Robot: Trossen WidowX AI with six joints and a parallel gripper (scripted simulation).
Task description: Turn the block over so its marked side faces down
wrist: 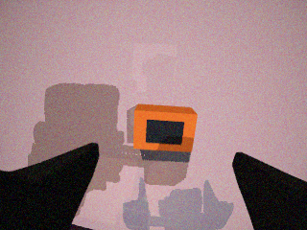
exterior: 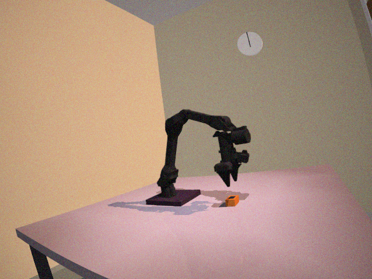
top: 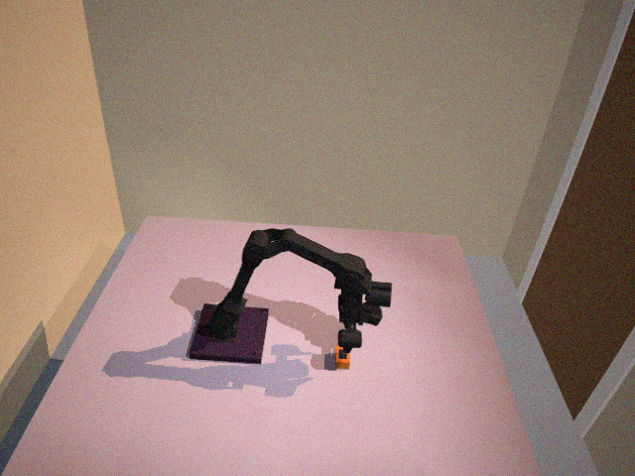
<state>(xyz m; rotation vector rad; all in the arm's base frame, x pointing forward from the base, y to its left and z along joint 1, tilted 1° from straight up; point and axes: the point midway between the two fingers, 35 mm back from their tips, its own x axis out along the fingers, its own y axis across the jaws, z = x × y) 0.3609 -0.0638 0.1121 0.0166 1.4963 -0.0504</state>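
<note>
An orange block [top: 342, 365] [exterior: 232, 201] [wrist: 164, 114] rests on the pink table [top: 410, 410] [exterior: 180, 240] [wrist: 240, 57]. Its dark rectangular mark [wrist: 160, 131] faces up. In the top view the gripper partly covers the block. My gripper [top: 347, 349] [exterior: 232, 183] [wrist: 169, 156] is open and empty, pointing down above the block. The exterior view shows a gap between the fingertips and the block's top. In the wrist view the block appears between the two fingers, a little beyond the line of their tips, with table showing on both sides.
The arm's dark base plate [top: 251, 338] [exterior: 189, 195] is on the table, left of the block in the top and exterior views. Shadows of the arm fall around the base and near the block. A round clock [exterior: 250, 43] hangs on the back wall.
</note>
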